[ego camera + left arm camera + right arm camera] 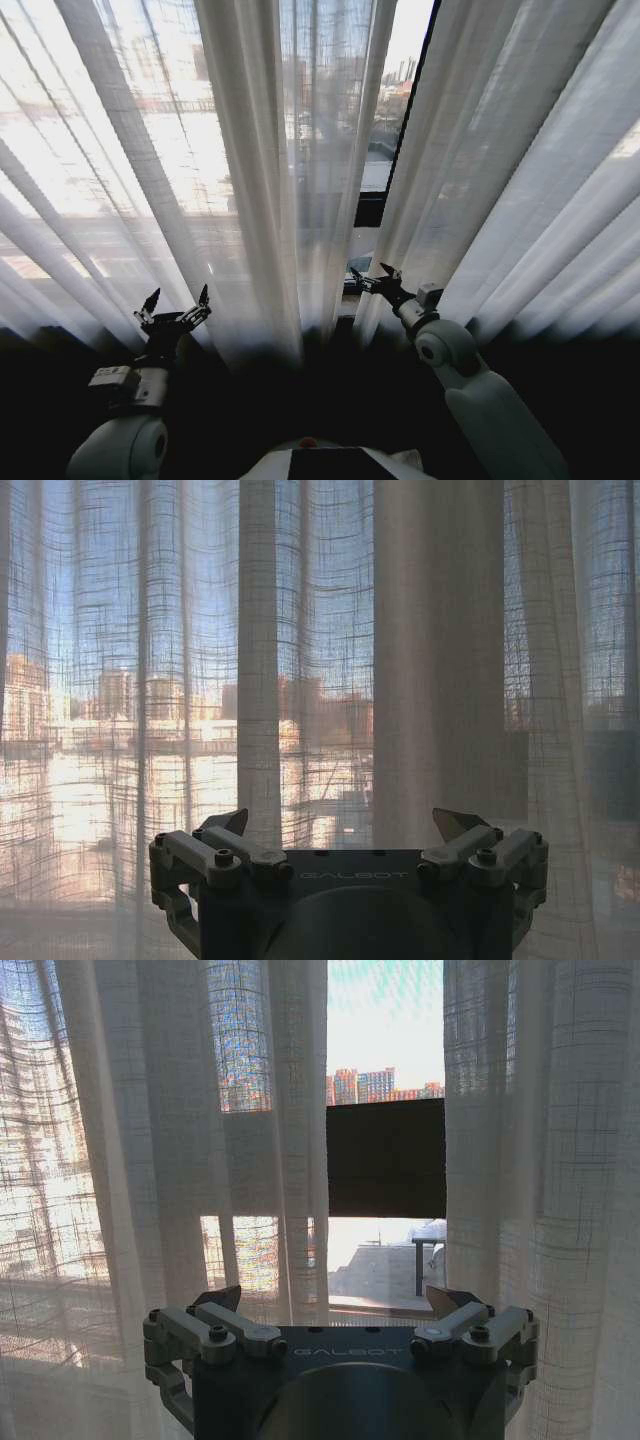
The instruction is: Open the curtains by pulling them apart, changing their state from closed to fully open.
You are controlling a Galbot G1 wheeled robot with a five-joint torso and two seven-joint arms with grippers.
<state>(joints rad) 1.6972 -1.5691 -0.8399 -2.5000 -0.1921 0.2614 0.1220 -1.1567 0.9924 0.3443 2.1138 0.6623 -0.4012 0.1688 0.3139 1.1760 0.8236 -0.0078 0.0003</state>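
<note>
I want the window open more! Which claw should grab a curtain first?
Probably the right claw: it is open, right at the gap between the sheer white pleated curtains. The left claw faces mid-panel.

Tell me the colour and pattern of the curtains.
The curtains are sheer cream-white, with long vertical pleats and a fine woven grid. Best seen in the right wrist view.

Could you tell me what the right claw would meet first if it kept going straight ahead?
Probably nothing at once: the open right claw faces the gap between the curtains, then the dark window frame beyond.
</note>
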